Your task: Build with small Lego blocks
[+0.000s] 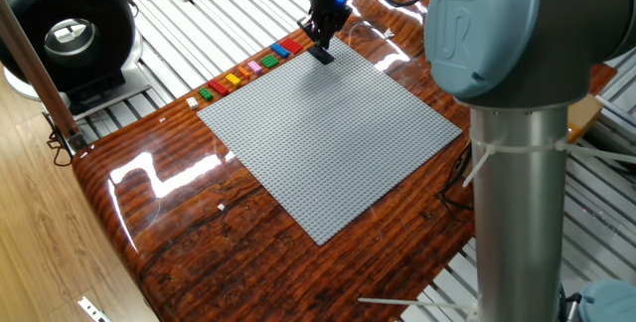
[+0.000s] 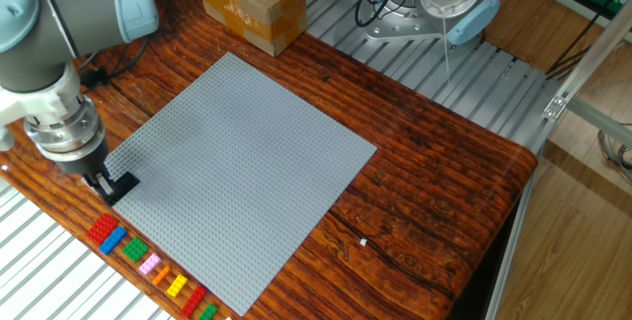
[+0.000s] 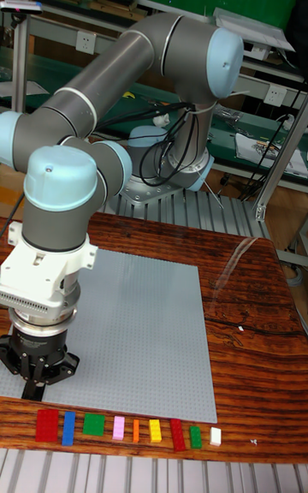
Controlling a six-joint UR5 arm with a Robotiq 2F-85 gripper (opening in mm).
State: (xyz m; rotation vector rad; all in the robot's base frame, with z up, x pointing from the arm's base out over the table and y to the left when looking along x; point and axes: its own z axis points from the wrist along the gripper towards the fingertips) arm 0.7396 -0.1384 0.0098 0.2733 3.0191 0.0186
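Here, a wooden counter [image 2: 434, 172] is seen carrying a large grey baseplate [image 2: 237, 162], with the gripper [image 2: 111, 188] lowered to the plate's corner nearest the bricks. The small Lego blocks [image 3: 120, 430] are laid in a row on the counter just beside the plate's edge, apart from the gripper. They are judged light, rigid and smooth, best pinched across their long sides. The jaws are clenched on a dark Lego piece.

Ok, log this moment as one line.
gripper: low at grey baseplate corner | jaw state: closed on dark Lego piece | Lego blocks: row on table, off plate
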